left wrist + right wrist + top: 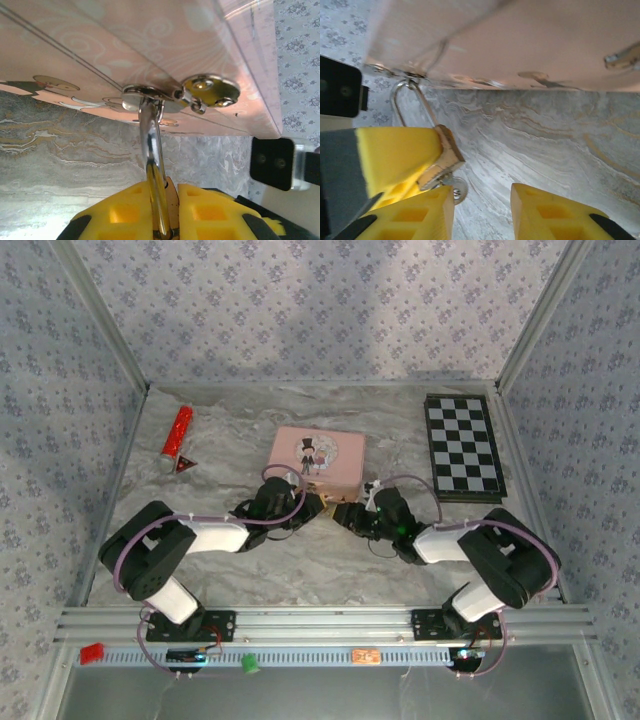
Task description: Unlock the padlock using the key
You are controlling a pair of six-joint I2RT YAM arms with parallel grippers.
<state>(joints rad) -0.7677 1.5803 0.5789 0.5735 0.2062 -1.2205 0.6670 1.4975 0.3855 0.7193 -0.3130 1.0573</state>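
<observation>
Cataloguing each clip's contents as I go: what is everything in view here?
pink tin: one, pink with a picture lid, table centre.
padlock: one, brass with silver shackle, shackle through the tin's hasp.
key: one, silver, right by the padlock's body.
chessboard: one, black and white, far right.
tube: one, red, far left.
table: one, grey marbled, under everything.
left gripper: one, yellow fingers, shut on the padlock.
right gripper: one, yellow fingers, open beside the padlock.
</observation>
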